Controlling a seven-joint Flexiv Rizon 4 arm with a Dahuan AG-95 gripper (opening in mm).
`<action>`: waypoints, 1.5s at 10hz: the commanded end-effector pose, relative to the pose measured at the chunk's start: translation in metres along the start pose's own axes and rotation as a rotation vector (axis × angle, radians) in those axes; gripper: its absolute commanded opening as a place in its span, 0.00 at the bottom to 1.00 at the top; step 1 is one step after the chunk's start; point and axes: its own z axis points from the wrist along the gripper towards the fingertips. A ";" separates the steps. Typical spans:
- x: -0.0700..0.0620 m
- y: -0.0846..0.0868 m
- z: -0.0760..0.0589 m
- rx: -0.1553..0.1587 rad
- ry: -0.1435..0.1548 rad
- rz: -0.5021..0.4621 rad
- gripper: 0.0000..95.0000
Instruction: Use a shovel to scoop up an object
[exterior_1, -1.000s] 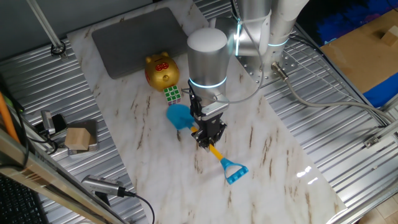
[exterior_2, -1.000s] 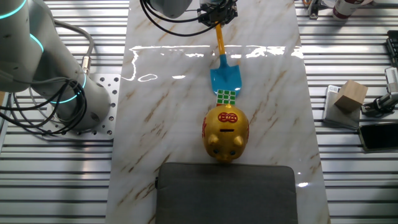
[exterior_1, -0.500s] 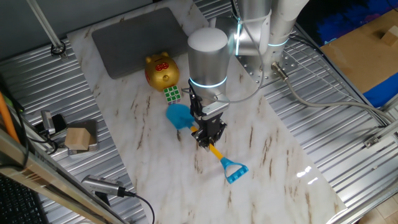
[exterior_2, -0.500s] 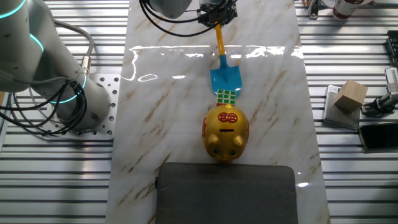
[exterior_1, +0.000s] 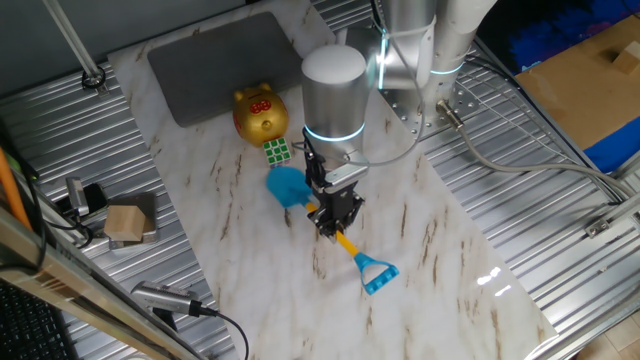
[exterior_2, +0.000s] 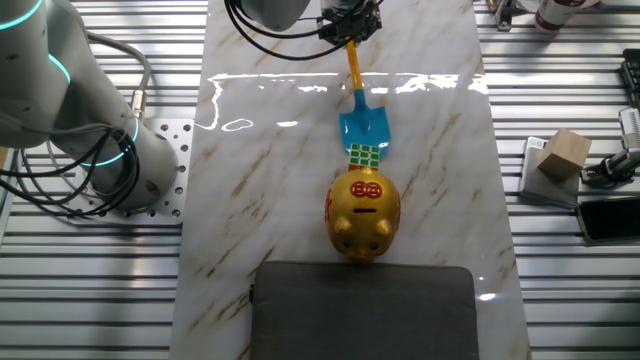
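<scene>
The shovel has a light-blue blade (exterior_1: 287, 186) (exterior_2: 362, 125), a thin yellow shaft (exterior_2: 354, 68) and a blue D-shaped end loop (exterior_1: 379, 274). My gripper (exterior_1: 331, 224) (exterior_2: 349, 30) is shut on the yellow shaft. The blade's tip touches the small puzzle cube (exterior_1: 277, 151) (exterior_2: 365, 156), which shows green and white squares. The cube rests against the golden pig bank (exterior_1: 260, 113) (exterior_2: 364, 212). The blade lies low at the marble table (exterior_1: 420, 240).
A dark grey pad (exterior_1: 222, 62) (exterior_2: 362, 310) lies beyond the pig bank. A tan wooden block (exterior_1: 128, 222) (exterior_2: 560, 154) sits off the marble on the ribbed metal side. Cables and the arm's base (exterior_2: 90, 110) stand at one side.
</scene>
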 end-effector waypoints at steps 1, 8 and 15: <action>0.001 -0.001 0.003 0.006 0.004 -0.003 0.00; 0.009 0.001 0.011 0.011 0.011 -0.020 0.00; 0.009 0.001 0.010 0.011 0.010 -0.018 0.00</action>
